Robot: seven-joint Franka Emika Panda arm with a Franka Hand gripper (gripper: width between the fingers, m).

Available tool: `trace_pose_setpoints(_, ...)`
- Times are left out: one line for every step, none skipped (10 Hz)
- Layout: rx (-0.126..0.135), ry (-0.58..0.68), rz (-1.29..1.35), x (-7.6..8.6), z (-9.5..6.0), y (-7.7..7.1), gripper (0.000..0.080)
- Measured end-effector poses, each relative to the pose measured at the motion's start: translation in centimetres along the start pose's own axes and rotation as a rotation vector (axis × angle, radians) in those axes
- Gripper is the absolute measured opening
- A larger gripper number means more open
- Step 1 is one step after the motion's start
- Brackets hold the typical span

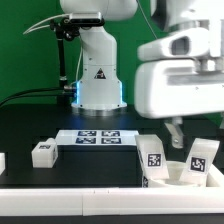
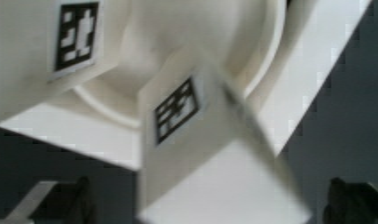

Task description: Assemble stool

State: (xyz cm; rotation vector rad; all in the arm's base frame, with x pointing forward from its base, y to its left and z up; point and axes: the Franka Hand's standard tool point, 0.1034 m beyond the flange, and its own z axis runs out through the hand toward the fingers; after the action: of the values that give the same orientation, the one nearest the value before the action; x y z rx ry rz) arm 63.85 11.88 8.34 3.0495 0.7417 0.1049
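— The stool (image 1: 183, 176), a white plastic kit, is sitting partly built near the front edge of the black table (image 1: 25, 130), toward the exterior view's right. What is the gripper (image 2: 204, 205) doing over it?

— It is hanging wide open, with its two dark fingertips (image 2: 58, 200) standing either side of a small rectangular white plastic leg (image 2: 182, 115) bearing a black-and-white square tag. Dark gaps are showing on both sides, so it is gripping nothing.

— Which way is that leg pointing?

— Its long axis is running up out of the round, thick white disc seat (image 2: 186, 40) toward the wrist camera, seemingly leaning a little. A second tagged white leg (image 2: 76, 35) is standing up from the seat too, apart from the first.

— And the arm?

— The white Franka arm (image 1: 180, 85) is reaching from its base at the back of the table over to the exterior view's right. Its bulky wrist is hovering above the seat, and the fingers are pointing straight down.

— Further out?

— A third, loose white leg (image 1: 42, 152) is lying on the table well apart, toward the exterior view's left. The flat white marker board (image 1: 98, 137) is lying between it and the seat, and a long white bar (image 1: 60, 198) is edging the table's front.
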Motion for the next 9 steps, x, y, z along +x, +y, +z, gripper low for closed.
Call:
trace_pose_setpoints(-0.001,0.000,-0.048,0.6,-0.2,-0.4,0.0649)
trace_pose_setpoints(-0.004,0.006,-0.158,0.2,-0.7,0.2,0.0649)
trace_pose_setpoints(-0.018,-0.005,-0.198,-0.1,-0.5,0.6,0.0649)
trace_pose_setpoints(-0.027,-0.013,-0.246,-0.2,-0.4,0.7,0.0649)
trace_pose_setpoints(-0.035,-0.019,-0.309,-0.3,-0.4,1.0,0.0649)
trace_pose_setpoints(-0.038,-0.023,-0.319,-0.4,-0.3,1.2,0.0649)
trace_pose_setpoints(-0.039,-0.045,-0.286,-0.5,0.1,1.3,0.0649)
trace_pose_setpoints(-0.042,-0.052,-0.263,-0.2,0.3,1.4,0.0649)
trace_pose_setpoints(-0.043,-0.051,-0.254,-0.2,0.3,1.4,0.0649)
